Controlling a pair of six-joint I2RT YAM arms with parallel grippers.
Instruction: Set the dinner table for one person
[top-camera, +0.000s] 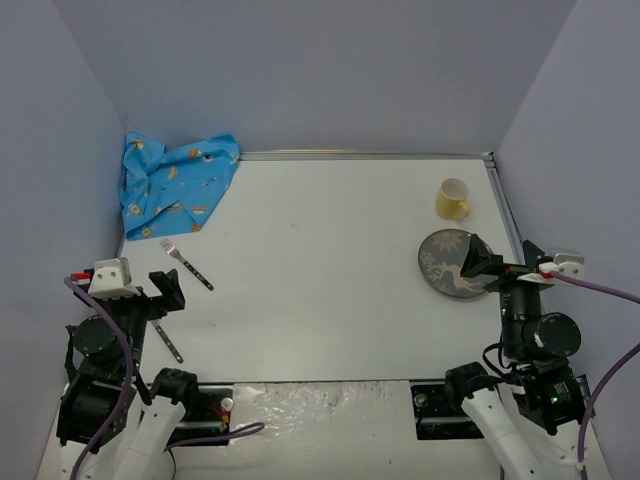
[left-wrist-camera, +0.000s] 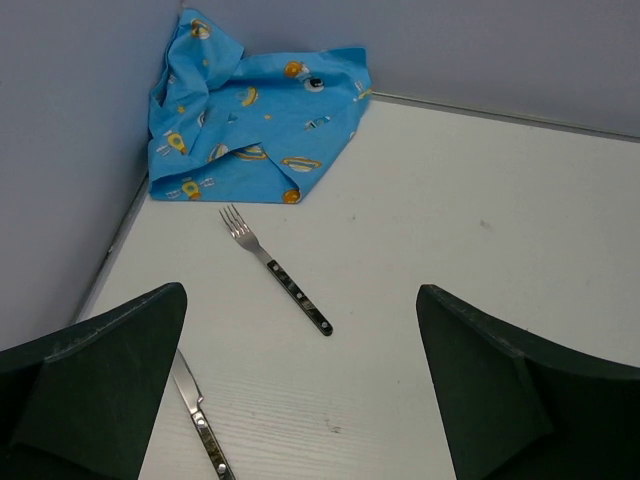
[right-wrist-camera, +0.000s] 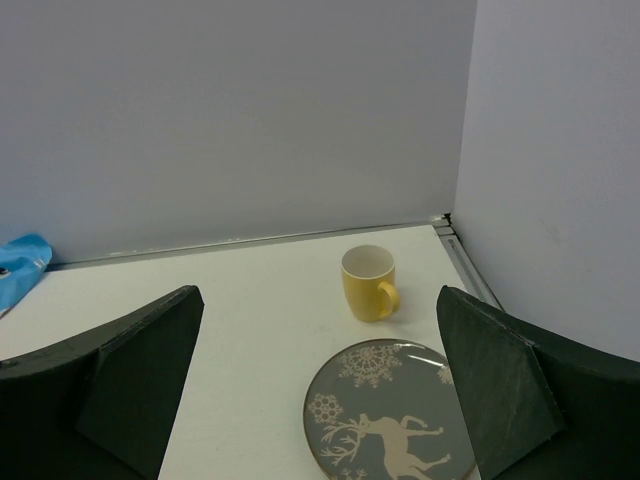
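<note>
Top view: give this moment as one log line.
left gripper open; right gripper open; fork, knife, cloth left; plate, mug right; dinner table unset

No legible text, label, brand, number or sign anywhere, neither on the white surface (top-camera: 330, 260) nor on anything lying on it. On the blue cloth (top-camera: 178, 185) only cartoon figures in yellow and white, without letters; on the grey plate (right-wrist-camera: 390, 420) only a pale deer and snowflakes. Plain yellow on the mug (right-wrist-camera: 368, 283), and along the fork (left-wrist-camera: 275, 268) handle just a few pale dots, too small to read as any mark.
</note>
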